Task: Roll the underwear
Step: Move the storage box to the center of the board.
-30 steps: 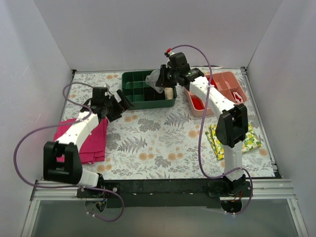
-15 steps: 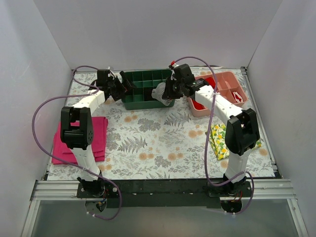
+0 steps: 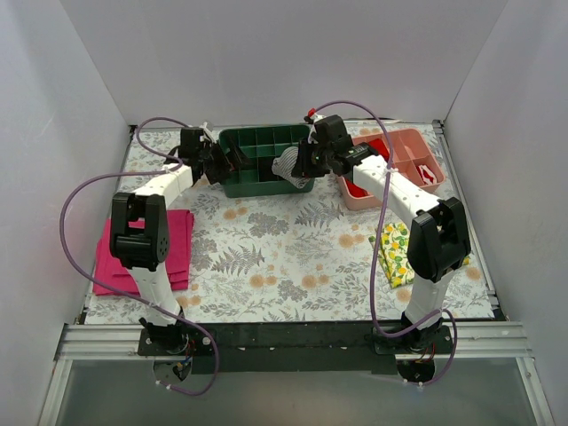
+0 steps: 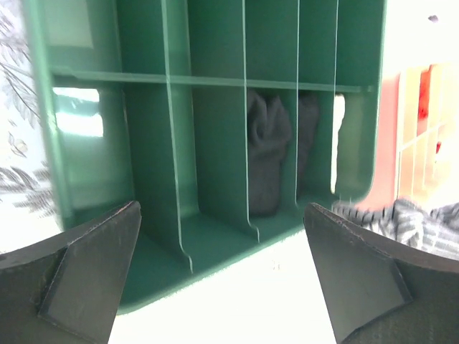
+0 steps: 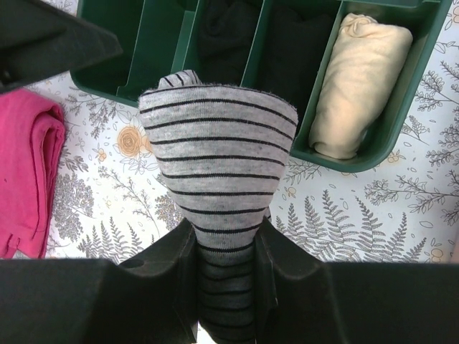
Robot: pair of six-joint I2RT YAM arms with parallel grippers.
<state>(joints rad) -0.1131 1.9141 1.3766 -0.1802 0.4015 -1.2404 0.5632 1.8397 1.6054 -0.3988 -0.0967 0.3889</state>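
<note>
The underwear (image 5: 219,143) is a grey roll with thin dark stripes. My right gripper (image 5: 226,233) is shut on its lower end. In the top view the roll (image 3: 286,165) hangs at the front right edge of the green divided tray (image 3: 266,142), with my right gripper (image 3: 300,162) just right of it. My left gripper (image 3: 222,162) is open and empty at the tray's left side. In the left wrist view its jaws (image 4: 222,236) stand wide apart over the tray's compartments (image 4: 86,79), and the striped fabric (image 4: 423,226) shows at the right edge.
The green tray (image 5: 358,158) holds a cream roll (image 5: 362,86) and dark rolls (image 4: 267,143). A salmon tray (image 3: 417,146) stands to its right. A magenta cloth (image 3: 169,248) lies at the left and a lemon-print cloth (image 3: 395,253) at the right.
My left arm swung from over the magenta cloth up to the green tray's left side. My right gripper shifted slightly with the striped roll.
</note>
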